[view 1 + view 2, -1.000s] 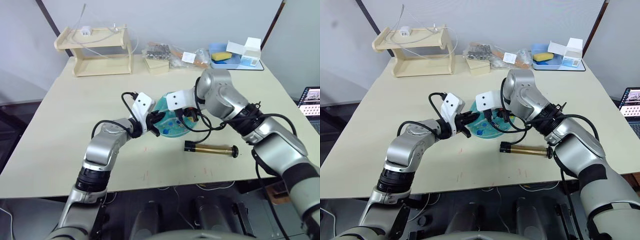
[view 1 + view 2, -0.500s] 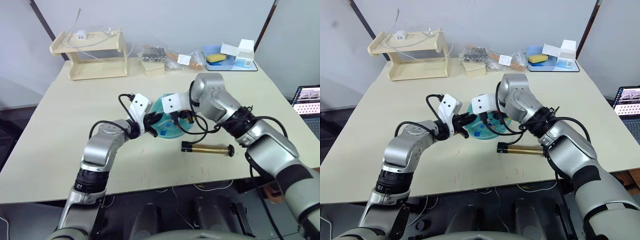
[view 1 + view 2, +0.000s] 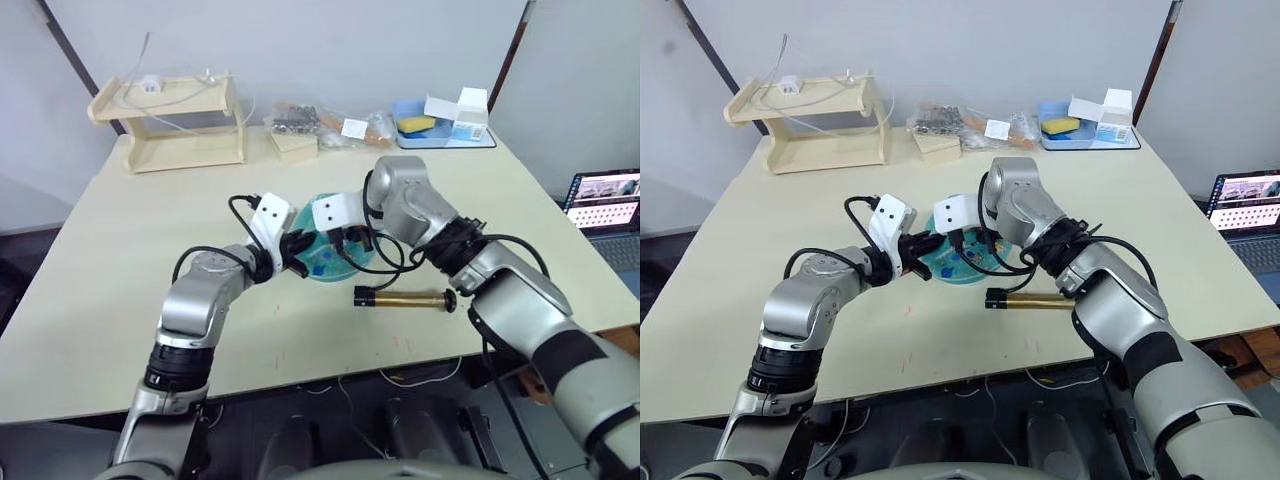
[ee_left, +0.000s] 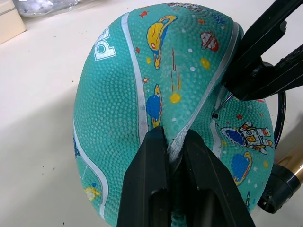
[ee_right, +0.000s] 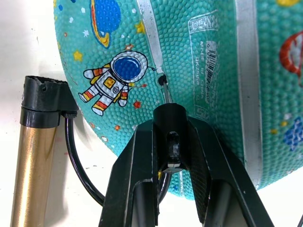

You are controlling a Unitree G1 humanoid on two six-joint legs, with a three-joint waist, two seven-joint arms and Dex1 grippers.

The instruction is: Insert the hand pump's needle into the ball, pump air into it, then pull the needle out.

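The teal ball point(image 3: 335, 262) lies partly flat at the table's middle. My left gripper point(image 4: 173, 142) is shut on a raised fold of the ball point(image 4: 142, 85). My right gripper point(image 5: 170, 124) is shut on the black fitting point(image 5: 170, 113) of the needle point(image 5: 165, 92), whose tip sits at the ball's valve hole point(image 5: 162, 79); how deep it goes I cannot tell. The hand pump point(image 3: 405, 298) lies flat on the table just right of the ball. Its black hose point(image 5: 78, 156) loops up to the fitting.
A wooden shelf point(image 3: 170, 120) stands at the back left. Bags of small parts point(image 3: 320, 122) and a blue tray point(image 3: 440, 125) with a sponge and a white box sit along the back edge. A laptop point(image 3: 605, 190) shows off the table's right side.
The camera has shifted, so the whole picture has moved. Both grippers, the ball and the pump keep their places relative to each other.
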